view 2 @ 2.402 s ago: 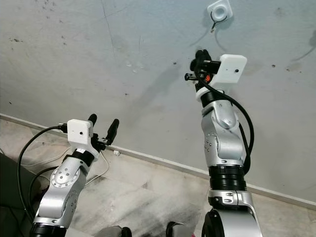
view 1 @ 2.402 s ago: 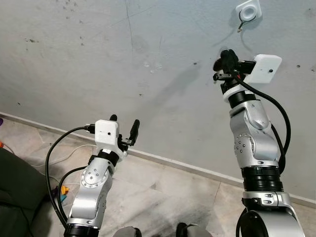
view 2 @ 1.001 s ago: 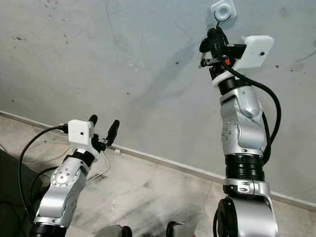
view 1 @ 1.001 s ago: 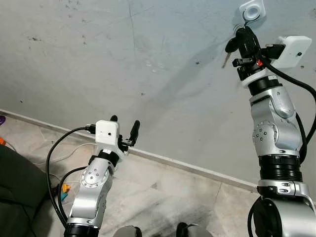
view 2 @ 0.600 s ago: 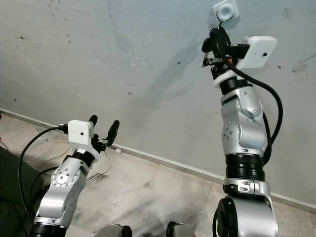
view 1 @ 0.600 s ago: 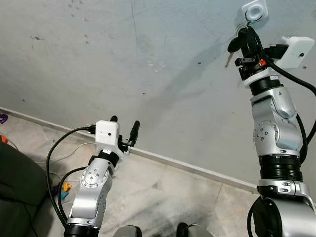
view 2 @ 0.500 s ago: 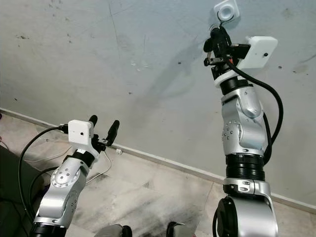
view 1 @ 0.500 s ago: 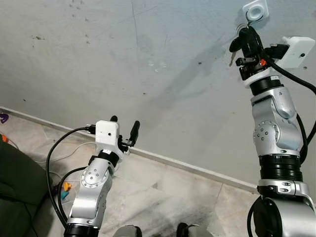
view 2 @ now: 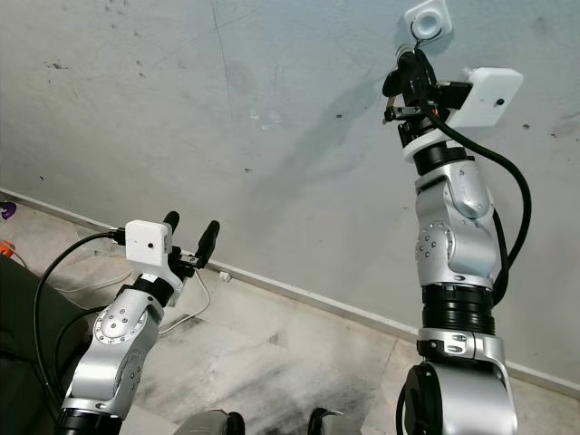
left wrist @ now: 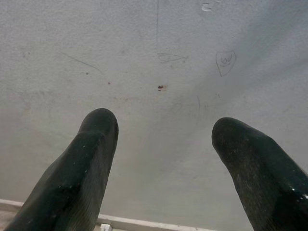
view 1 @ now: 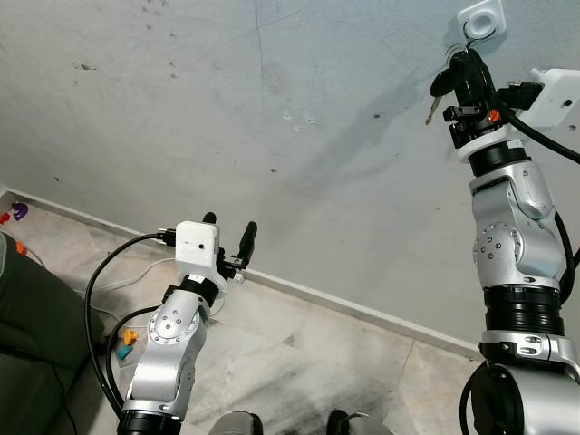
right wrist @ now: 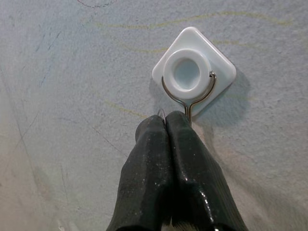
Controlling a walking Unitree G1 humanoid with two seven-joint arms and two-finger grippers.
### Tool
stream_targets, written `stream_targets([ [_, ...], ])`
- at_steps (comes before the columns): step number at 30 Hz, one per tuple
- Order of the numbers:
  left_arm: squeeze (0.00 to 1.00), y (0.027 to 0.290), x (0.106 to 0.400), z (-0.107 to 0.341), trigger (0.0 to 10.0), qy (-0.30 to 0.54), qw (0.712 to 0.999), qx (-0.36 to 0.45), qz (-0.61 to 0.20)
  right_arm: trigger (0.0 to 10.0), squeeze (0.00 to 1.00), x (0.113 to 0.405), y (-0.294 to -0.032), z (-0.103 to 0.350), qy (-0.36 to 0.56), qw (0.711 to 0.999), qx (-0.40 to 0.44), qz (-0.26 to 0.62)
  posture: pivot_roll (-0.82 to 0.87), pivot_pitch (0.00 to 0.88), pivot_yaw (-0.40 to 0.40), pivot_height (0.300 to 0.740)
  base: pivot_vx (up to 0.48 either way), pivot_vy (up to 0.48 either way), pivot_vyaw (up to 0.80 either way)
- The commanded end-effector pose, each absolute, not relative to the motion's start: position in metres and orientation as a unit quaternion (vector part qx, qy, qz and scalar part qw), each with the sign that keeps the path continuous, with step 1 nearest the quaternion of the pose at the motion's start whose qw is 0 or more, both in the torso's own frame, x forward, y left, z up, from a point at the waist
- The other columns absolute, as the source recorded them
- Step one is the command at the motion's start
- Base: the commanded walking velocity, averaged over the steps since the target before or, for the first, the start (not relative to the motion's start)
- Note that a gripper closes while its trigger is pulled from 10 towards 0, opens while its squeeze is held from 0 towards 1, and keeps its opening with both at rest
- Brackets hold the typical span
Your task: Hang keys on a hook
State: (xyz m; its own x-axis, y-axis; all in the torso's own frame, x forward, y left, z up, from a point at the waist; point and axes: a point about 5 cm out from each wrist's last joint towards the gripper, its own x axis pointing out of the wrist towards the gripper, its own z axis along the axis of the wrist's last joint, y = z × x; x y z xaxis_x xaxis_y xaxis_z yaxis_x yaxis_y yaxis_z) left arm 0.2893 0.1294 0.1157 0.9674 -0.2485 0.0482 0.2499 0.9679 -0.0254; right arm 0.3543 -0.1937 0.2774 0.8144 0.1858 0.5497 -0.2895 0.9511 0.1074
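Fingers (right wrist: 168, 159) of right gripper (right wrist: 166, 118) pressed tight together, pinching the keys (view 1: 435, 95): one key blade dangling below the tips in the head views, a thin bit of ring just showing at the fingertips in the wrist view. Raised high against the wall (view 1: 181, 109), tips right under the hook (right wrist: 192, 72), a white diamond-shaped plate w/ round centre & a wire loop whose stem drops straight toward the fingers. Ring apparently not on the wire yet, though too small to tell for sure. To do well, probably: keep the pinch firm, nudge up & slightly toward the wall so the ring opening meets the wire tip, lower a touch to seat it, only then release. Slow approach needed, since the target is thin and the fingertips block much of the wrist view; risk of pushing the ring flat against the wall or knocking the adhesive-looking plate. Left gripper (left wrist: 163, 144) idle, low down, fingers wide apart, pointed at bare wall above the skirting; no part in this step. Around: stone floor (view 1: 299, 362), cables (view 1: 100, 272) near the left arm, dark fabric (view 1: 27, 317) at the left edge, small coloured bits (view 1: 127, 337) on the floor. Nothing between right gripper & hook; path clear.
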Motion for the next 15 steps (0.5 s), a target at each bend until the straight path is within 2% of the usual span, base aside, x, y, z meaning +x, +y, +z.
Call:
stream_targets([
  [1,0.00,0.130,0.289,0.114,10.0,-0.016,0.991,-0.011,-0.130,10.0,0.00,0.348,-0.200,0.289,-0.301,0.942,0.090,0.120,0.07,0.177,0.079,0.740,0.000,0.000,0.00],
  [15,0.00,0.129,0.290,0.114,10.0,-0.017,0.991,-0.012,-0.132,10.0,0.00,0.334,-0.183,0.281,-0.274,0.938,0.084,0.195,0.06,0.175,0.078,0.740,0.000,0.000,0.00],
])
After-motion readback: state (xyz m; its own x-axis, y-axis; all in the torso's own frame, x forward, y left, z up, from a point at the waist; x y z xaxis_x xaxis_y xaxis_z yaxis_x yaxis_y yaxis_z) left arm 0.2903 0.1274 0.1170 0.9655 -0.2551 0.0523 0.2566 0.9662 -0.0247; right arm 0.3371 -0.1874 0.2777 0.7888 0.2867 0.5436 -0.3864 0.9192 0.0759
